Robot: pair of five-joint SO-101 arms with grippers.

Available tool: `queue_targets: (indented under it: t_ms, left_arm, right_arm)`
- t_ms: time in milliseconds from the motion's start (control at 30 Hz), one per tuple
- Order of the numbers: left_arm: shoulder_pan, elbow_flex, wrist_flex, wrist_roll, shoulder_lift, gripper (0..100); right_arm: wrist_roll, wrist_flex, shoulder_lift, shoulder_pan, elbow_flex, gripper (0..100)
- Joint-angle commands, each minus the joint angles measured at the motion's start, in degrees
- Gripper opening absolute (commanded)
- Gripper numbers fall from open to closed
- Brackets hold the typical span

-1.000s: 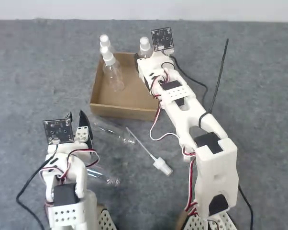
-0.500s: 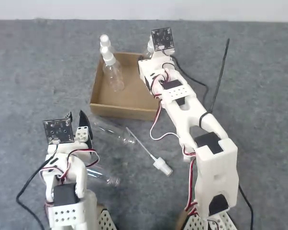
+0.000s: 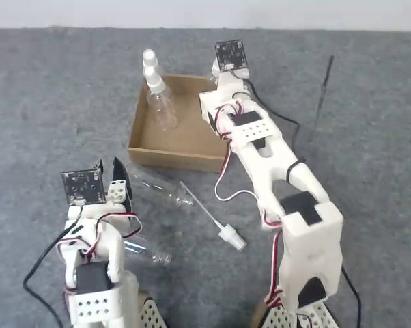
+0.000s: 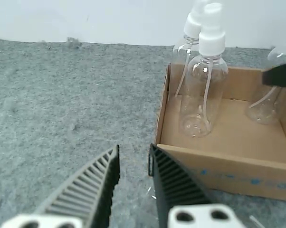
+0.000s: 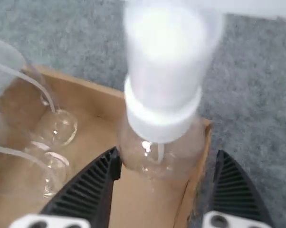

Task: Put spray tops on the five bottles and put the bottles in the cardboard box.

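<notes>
The cardboard box [image 3: 166, 156] holds two capped clear bottles [image 3: 160, 102] at its far left. A third capped bottle [image 5: 159, 90] stands in the box's far right corner. My right gripper [image 5: 164, 159] is open around it, with a finger [image 5: 93, 190] on either side of its body. My right arm [image 3: 260, 150] stretches over that corner. Two uncapped bottles lie on the table, one [image 3: 161, 188] in front of the box and one [image 3: 147, 253] beside my left arm. A loose spray top [image 3: 231, 236] with its tube lies between the arms. My left gripper [image 4: 133, 154] is open a little, low over the table before the box [image 4: 219, 164], with nothing in it.
Grey carpet covers the table. A black cable [image 3: 315, 116] runs along the right side. The box's near half [image 4: 228, 142] is bare cardboard. There is free carpet to the left of the box [image 3: 55, 102].
My right arm has shifted slightly over the box's far right corner. The third bottle's white top, seen beside the wrist a second ago, is now mostly behind it. The left arm has not moved.
</notes>
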Motion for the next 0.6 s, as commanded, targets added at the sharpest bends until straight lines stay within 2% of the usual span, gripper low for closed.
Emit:
queue_targets:
  t_ms: [0,567]
  left_arm:
    - [-0.35,-0.66,-0.09,0.53,-1.05,9]
    - [-0.35,-0.57,-0.18,0.35,-1.05,9]
  right_arm:
    - [-0.53,4.53,-8.75,-1.19,-3.25,24.0]
    - [-0.62,22.2,-17.01,-2.24,-3.25,23.9]
